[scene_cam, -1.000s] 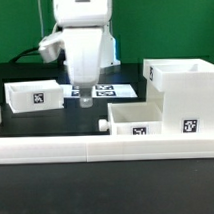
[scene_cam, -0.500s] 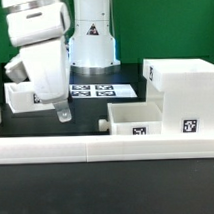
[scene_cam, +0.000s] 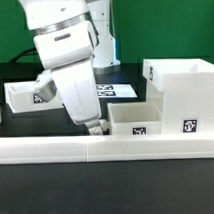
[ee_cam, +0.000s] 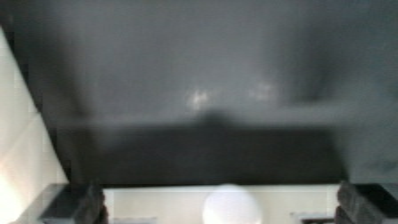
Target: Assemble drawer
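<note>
The tool (scene_cam: 94, 128) sits wide open, empty; that shallow white plastic tray (scene_cam: 126, 124) looks light, stiff, slick, so I'd pinch its wall.

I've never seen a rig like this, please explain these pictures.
The white machine is a robot arm ending in a two-finger pincer. One picture comes from a camera off the arm; the blurry one looks from its wrist, where the dark fingers stand apart, seemingly holding nothing. On the black table lie white plastic drawer parts: a tall open box, a shallow tray at the exterior view's left, a second shallow tray near the box, plus a long white rail and the flat marker board.
</note>
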`<state>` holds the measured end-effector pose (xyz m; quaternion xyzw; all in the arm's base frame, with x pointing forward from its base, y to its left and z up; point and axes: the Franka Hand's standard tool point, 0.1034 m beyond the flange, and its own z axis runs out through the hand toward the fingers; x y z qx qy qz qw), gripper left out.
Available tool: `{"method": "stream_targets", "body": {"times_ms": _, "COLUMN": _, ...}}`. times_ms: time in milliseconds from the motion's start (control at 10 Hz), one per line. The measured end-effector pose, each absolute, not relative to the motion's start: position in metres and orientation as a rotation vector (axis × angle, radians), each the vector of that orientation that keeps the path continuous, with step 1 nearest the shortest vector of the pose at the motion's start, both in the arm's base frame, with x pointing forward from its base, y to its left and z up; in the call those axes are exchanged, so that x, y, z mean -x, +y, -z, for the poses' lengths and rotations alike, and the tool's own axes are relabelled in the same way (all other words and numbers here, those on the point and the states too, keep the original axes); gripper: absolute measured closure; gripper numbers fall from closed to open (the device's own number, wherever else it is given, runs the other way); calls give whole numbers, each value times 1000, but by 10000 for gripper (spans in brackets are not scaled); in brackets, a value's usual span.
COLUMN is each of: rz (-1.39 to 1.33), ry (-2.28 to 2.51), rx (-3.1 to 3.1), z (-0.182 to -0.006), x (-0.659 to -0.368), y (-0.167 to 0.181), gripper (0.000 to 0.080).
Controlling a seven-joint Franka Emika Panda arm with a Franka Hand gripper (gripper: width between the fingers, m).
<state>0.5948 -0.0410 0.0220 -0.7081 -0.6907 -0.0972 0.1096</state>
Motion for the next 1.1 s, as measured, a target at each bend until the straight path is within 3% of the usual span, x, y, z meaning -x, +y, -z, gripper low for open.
{"method": "stream_targets", "body": {"times_ms": 1100, "rz": 312, "ry": -2050, "rx": 2084, "z": -18, "x": -597, "y": -24, "gripper": 151}}
